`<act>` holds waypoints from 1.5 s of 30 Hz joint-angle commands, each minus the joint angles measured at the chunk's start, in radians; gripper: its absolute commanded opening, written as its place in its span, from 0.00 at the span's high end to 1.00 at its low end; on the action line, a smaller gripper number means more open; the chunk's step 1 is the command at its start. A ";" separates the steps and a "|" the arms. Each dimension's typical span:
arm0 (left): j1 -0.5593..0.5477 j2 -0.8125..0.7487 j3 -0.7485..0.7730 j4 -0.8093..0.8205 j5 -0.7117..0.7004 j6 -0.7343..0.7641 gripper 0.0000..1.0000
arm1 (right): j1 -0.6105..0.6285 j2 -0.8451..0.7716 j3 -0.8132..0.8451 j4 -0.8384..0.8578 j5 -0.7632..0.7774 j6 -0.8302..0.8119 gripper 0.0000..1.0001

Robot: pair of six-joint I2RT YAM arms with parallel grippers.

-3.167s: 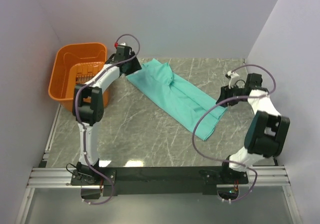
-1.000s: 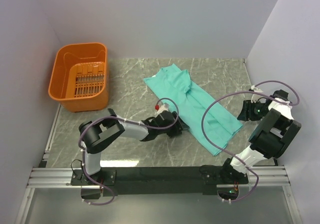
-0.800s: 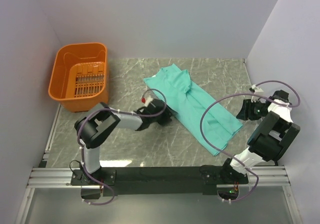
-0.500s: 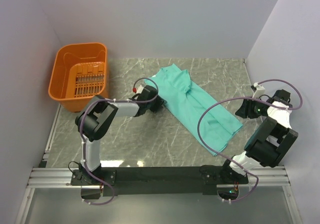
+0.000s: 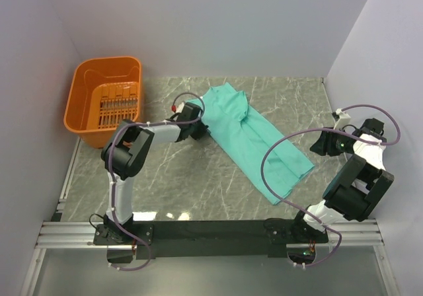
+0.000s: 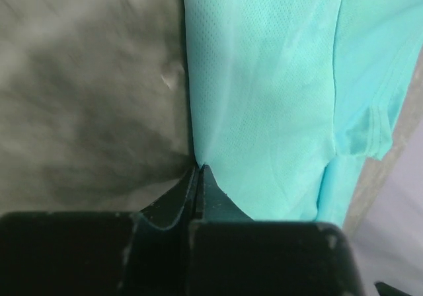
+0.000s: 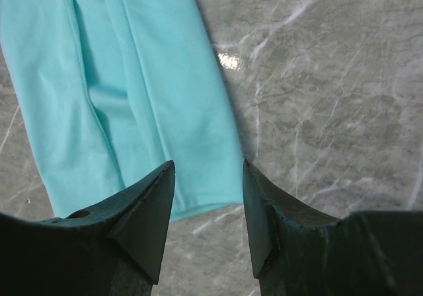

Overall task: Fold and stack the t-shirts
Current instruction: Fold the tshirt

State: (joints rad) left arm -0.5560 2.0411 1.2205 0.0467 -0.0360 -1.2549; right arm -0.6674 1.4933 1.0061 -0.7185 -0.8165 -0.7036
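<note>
Since a second ago, the left gripper (image 6: 198, 172) has been swung from halfway along the t-shirt (image 5: 248, 134) up to its far-left corner, nearer the orange basket (image 5: 82, 84). Its fingers are seen pressed together right on the cloth's edge, with a bit of fabric apparently nipped between them. The right gripper (image 7: 207, 170) is held apart over the near hem, nothing in it.

The shirt is laid out as a long diagonal strip on the marbled grey surface (image 5: 185, 177), already doubled lengthwise. It's a thin, fine-pored mint knit, soft and floppy, with a stitched sleeve hem showing.

For the cross fold, probably best if the hem gets pinched through both layers, not just the top one. The strip should be kept taut between both ends and lifted low, so the slack knit isn't bunched or dragged skew.
</note>
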 commanded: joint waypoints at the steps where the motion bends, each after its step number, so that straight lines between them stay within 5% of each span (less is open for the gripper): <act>1: 0.069 0.025 0.046 -0.166 -0.012 0.147 1.00 | -0.001 -0.047 0.005 0.007 -0.036 -0.007 0.47; 14: 0.297 0.215 0.536 -0.542 0.028 0.503 0.98 | 0.020 -0.019 0.009 -0.021 -0.058 -0.036 0.47; 18: 0.303 0.168 0.579 -0.529 0.105 0.595 0.74 | 0.066 -0.025 -0.009 -0.022 -0.029 -0.066 0.47; 21: 0.285 0.069 0.519 -0.470 0.156 0.640 0.57 | 0.120 -0.025 -0.020 -0.033 -0.021 -0.106 0.47; 27: 0.202 -0.180 0.283 -0.360 0.254 0.705 0.49 | 0.258 -0.034 -0.046 -0.139 -0.087 -0.391 0.44; 31: 0.128 -0.364 0.063 -0.294 0.249 0.785 0.47 | 0.322 -0.047 -0.057 -0.374 -0.142 -0.931 0.38; 34: 0.021 -0.534 -0.057 -0.262 0.109 0.963 0.46 | 0.373 -0.051 -0.060 -0.424 -0.120 -1.141 0.31; 38: -0.090 -0.743 -0.232 -0.145 0.053 1.292 0.35 | 0.449 -0.036 -0.037 -0.383 -0.092 -1.169 0.31; 45: -0.114 -0.854 -0.462 -0.154 0.265 1.676 0.33 | 0.630 -0.119 -0.119 -0.168 0.026 -1.096 0.31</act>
State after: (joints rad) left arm -0.6563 1.1835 0.8555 -0.1265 0.1604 0.1684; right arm -0.0875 1.4456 0.9203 -0.9897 -0.8467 -1.7817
